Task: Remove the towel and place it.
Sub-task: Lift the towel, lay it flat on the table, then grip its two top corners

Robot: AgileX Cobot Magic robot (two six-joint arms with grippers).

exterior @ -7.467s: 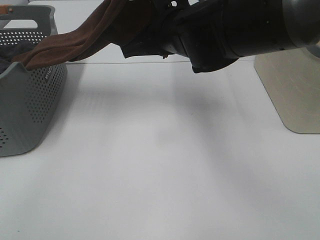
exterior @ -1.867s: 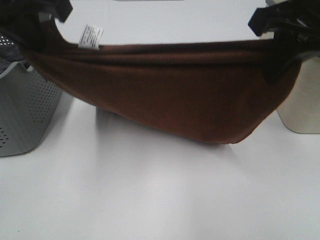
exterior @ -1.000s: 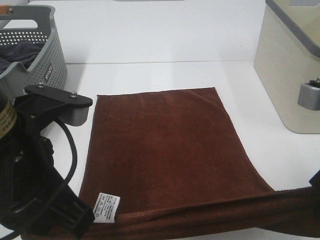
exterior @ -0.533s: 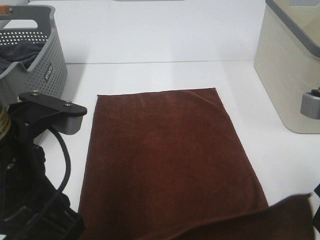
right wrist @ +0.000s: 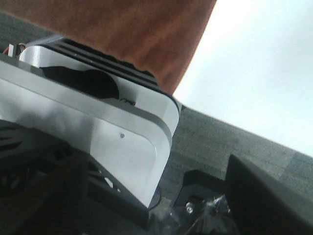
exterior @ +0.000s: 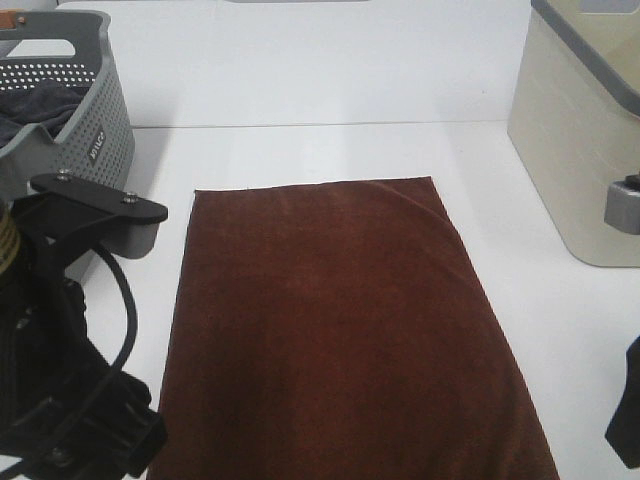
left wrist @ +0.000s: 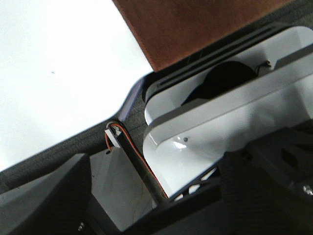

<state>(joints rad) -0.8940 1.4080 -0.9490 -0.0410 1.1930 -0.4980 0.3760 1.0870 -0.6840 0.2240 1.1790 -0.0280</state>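
Left gripper and right gripper each stand with jaws spread and empty, at 7 and 5 o'clock of the reddish-brown towel. The towel lies flat on the white table, with the perforated grey basket at 10 o'clock and the beige bin at 2 o'clock.

White table bears the flat towel, a grey basket and, seemingly, a beige bin.

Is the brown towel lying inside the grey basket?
No, the towel lies spread flat on the white table, beside the grey basket and not in it.
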